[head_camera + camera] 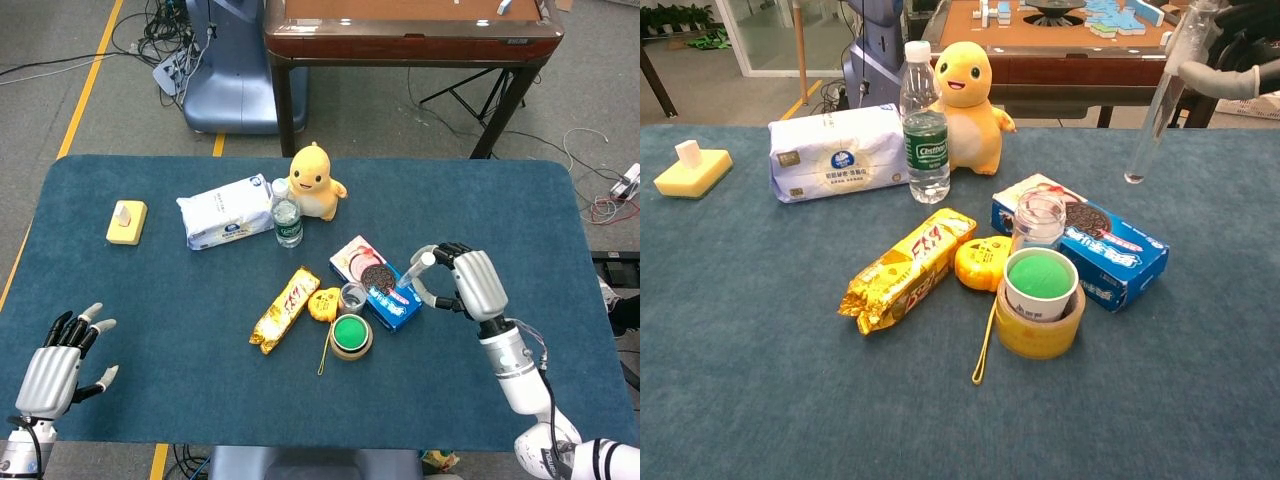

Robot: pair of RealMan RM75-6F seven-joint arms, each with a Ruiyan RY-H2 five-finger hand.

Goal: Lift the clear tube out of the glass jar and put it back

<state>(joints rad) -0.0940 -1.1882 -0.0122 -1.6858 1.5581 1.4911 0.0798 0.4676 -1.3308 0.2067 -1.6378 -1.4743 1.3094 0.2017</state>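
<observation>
My right hand [468, 283] pinches the top of the clear tube [1161, 97] and holds it in the air, nearly upright, its round tip up and to the right of the glass jar [1038, 220]. In the head view the tube [412, 272] slants from the fingers down toward the blue cookie box. The small glass jar [352, 296] stands upright beside that box, with nothing in it that I can see. In the chest view only the fingers [1230, 78] of the right hand show at the top right corner. My left hand [55, 362] hangs open by the table's front left corner.
A blue cookie box [1085, 242] lies right of the jar. A green-lidded cup on a yellow tape roll [1039, 300], a small yellow pumpkin toy [979, 263] and a yellow snack bar [910, 268] crowd the front. A water bottle [924, 124], yellow plush toy [969, 93], tissue pack [835, 150] and yellow block [692, 169] stand behind.
</observation>
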